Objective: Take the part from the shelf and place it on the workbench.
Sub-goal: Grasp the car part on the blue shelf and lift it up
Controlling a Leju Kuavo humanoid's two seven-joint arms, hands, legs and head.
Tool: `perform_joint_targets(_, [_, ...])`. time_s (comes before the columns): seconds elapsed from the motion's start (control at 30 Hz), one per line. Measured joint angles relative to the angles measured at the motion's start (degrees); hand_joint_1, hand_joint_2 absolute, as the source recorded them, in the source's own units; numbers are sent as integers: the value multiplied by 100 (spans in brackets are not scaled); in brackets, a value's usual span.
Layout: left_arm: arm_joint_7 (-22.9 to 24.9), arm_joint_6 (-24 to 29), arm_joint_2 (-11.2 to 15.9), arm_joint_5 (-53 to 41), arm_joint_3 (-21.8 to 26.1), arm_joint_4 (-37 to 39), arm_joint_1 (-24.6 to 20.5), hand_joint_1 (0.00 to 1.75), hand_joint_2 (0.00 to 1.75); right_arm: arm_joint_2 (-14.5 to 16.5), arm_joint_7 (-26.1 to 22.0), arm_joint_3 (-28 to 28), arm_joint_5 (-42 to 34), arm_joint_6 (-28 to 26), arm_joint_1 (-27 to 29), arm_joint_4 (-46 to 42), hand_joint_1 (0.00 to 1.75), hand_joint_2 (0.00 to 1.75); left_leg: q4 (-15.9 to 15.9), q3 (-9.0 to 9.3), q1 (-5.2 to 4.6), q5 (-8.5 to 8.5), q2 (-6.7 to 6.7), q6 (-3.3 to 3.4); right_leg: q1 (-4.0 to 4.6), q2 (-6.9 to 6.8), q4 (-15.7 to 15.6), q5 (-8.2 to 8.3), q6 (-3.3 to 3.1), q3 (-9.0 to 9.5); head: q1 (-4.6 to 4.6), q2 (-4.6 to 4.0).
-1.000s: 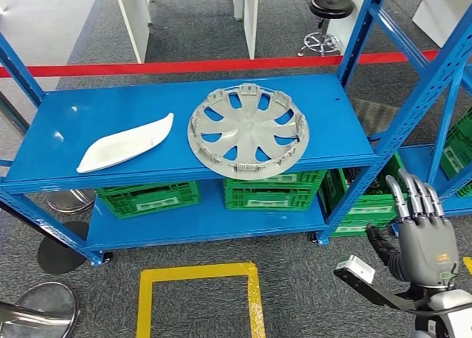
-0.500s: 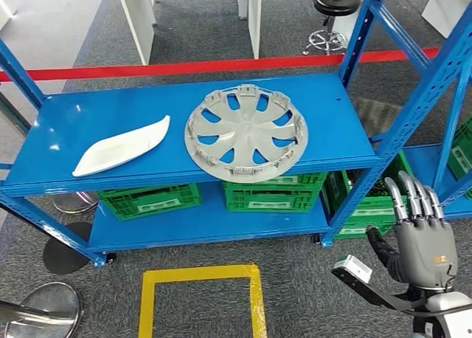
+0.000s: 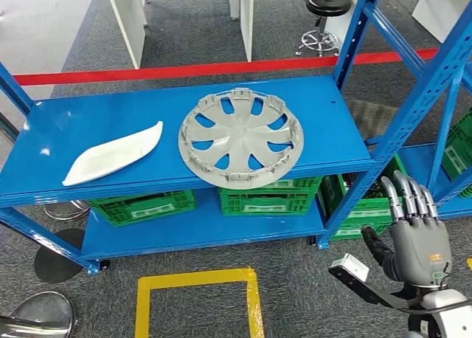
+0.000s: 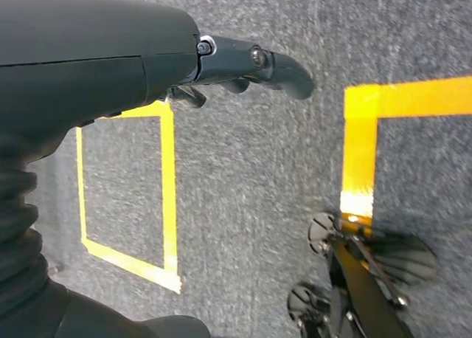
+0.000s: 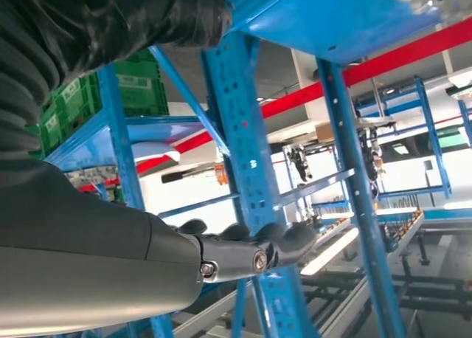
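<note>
A grey wheel cover [image 3: 241, 137] lies flat on the top board of the blue shelf [image 3: 339, 124], its near rim at the board's front edge. A white curved part [image 3: 114, 153] lies to its left on the same board. My right hand [image 3: 416, 235] is raised at the lower right, in front of the shelf's right post and below the top board, with its fingers straight, apart and holding nothing. In the right wrist view the right hand [image 5: 245, 253] reaches out beside a blue post. My left hand [image 4: 245, 65] hangs over the grey floor, fingers extended, holding nothing.
Green crates [image 3: 270, 198] stand on the shelf's lower board. A yellow tape square [image 3: 195, 305] marks the floor in front, and a red line [image 3: 223, 69] runs behind. A second blue rack [image 3: 445, 72] adjoins at the right. A black stool [image 3: 328, 17] and white table legs [image 3: 125, 21] stand beyond.
The whole picture has shifted slightly left and down, so the camera moved. My right hand stays at the lower right, still open. The parts lie as before.
</note>
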Motion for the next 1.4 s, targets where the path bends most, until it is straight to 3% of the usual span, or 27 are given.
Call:
perform_joint_targets(0.07, [41,15,1,1,-20,0,6,0,175,-4,13,5,-2,-7,12,0,0,175,-76,50,16,12,7,45,-8,-16,47,-62,61,-21,8,0])
perform_joint_targets(0.1, [61,18,-2,2,-27,0,7,0,175,-9,21,6,-3,-10,13,0,0,175,-118,82,27,18,11,73,-4,-25,219,-160,78,-105,25,0])
perform_joint_targets(0.2, [110,19,-11,4,-48,0,-2,0,175,-22,34,7,-9,-12,33,8,0,175,-140,122,16,-10,18,140,2,-35,1280,-584,103,-702,75,0])
perform_joint_targets(0.23, [122,18,-14,5,-54,0,-2,0,175,-24,36,8,-12,-11,47,13,0,175,-138,137,6,-28,18,150,3,-36,1526,-612,108,-871,79,0])
perform_joint_targets(0.27, [132,16,-16,6,-57,0,-1,0,175,-25,37,8,-15,-11,58,18,0,175,-136,161,-1,-49,18,152,4,-36,1578,-529,107,-945,80,0])
perform_joint_targets(0.3, [140,14,-16,7,-58,0,1,0,175,-25,39,8,-19,-10,64,22,0,175,-134,199,-6,-76,18,149,6,-38,1399,-332,99,-899,80,0])
perform_joint_targets(0.33, [146,11,-17,7,-60,0,2,0,175,-26,39,8,-21,-10,66,25,0,175,-132,249,-8,-111,17,139,7,-46,1017,-70,83,-750,81,0])
perform_joint_targets(0.4, [152,7,-19,8,-61,0,1,0,175,-28,42,8,-30,-9,61,31,0,175,-113,317,-26,-182,11,98,26,-66,318,232,28,-418,86,0])
perform_joint_targets(0.43, [156,6,-19,8,-62,0,-4,0,175,-32,44,8,-36,-7,62,35,0,175,-102,327,-34,-205,8,73,37,-71,129,265,-4,-316,84,0])
perform_joint_targets(0.53, [165,8,-19,9,-63,0,-15,0,175,-52,54,7,-70,5,76,45,0,175,-83,326,-35,-244,9,2,45,-53,62,216,-88,-255,75,0])
perform_joint_targets(0.6, [182,15,-21,9,-64,0,-21,0,175,-58,59,6,-96,15,76,46,0,175,120,254,-23,-387,8,-65,19,-57,31,208,-145,-216,58,0])
perform_joint_targets(0.7, [218,27,-11,10,-66,0,-18,0,175,-60,63,6,-116,31,77,48,0,175,1204,-292,18,-860,7,-143,4,-71,16,173,-203,-167,33,0])
perform_joint_targets(0.73, [224,28,-9,10,-66,0,-11,0,175,-60,63,6,-118,34,80,49,0,175,1512,-476,35,-927,7,-158,3,-69,16,157,-207,-152,33,0])
perform_joint_targets(0.77, [228,28,-8,11,-66,0,-4,0,175,-60,63,6,-119,37,81,50,0,175,1617,-567,49,-872,7,-166,0,-63,17,139,-202,-131,32,0])
perform_joint_targets(0.8, [230,28,-8,10,-66,0,2,0,175,-60,63,6,-119,39,82,50,0,175,1502,-555,62,-705,7,-169,-5,-54,17,118,-190,-99,31,0])
perform_joint_targets(0.87, [232,28,-4,11,-66,0,6,0,175,-60,63,6,-119,43,81,50,0,175,782,-282,73,-221,3,-161,-20,-41,16,61,-147,-31,31,0])
perform_joint_targets(0.93, [239,28,-2,11,-66,0,2,0,175,-61,63,6,-120,45,77,50,0,175,184,-40,56,7,-4,-130,-12,-26,21,9,-70,8,19,0])
perform_joint_targets(1.03, [291,28,-2,12,-67,0,4,0,175,-71,51,8,-119,44,74,50,0,175,30,3,34,-32,-7,-50,-7,-17,-9,-5,47,23,14,0])
perform_joint_targets(1.1, [331,30,-2,13,-68,0,10,0,175,-79,37,8,-116,38,66,50,0,175,-24,52,49,-32,-2,28,-13,-28,96,-100,98,-17,34,0])
perform_joint_targets(1.17, [355,30,-5,14,-68,0,-3,0,175,-93,33,7,-115,34,49,51,0,175,-60,100,57,-42,3,97,-9,-39,658,-360,114,-311,78,0])
perform_joint_targets(1.23, [372,30,-7,16,-68,0,-15,0,175,-105,37,8,-118,34,46,57,0,175,-60,117,37,-70,4,140,-3,-41,1414,-594,112,-762,107,0])
perform_joint_targets(1.27, [376,30,-6,17,-68,0,-14,0,175,-106,41,8,-120,34,50,63,0,175,-60,134,23,-86,4,152,0,-41,1603,-584,105,-912,110,0])
perform_joint_targets(1.3, [379,30,-6,17,-68,0,-12,0,175,-107,44,8,-122,34,53,69,0,175,-59,161,11,-107,2,159,5,-42,1583,-462,92,-959,110,0])
perform_joint_targets(1.4, [382,30,-13,20,-71,0,-11,0,175,-113,48,6,-126,36,48,79,0,175,-54,276,-21,-199,-6,134,39,-59,614,178,10,-595,111,0])
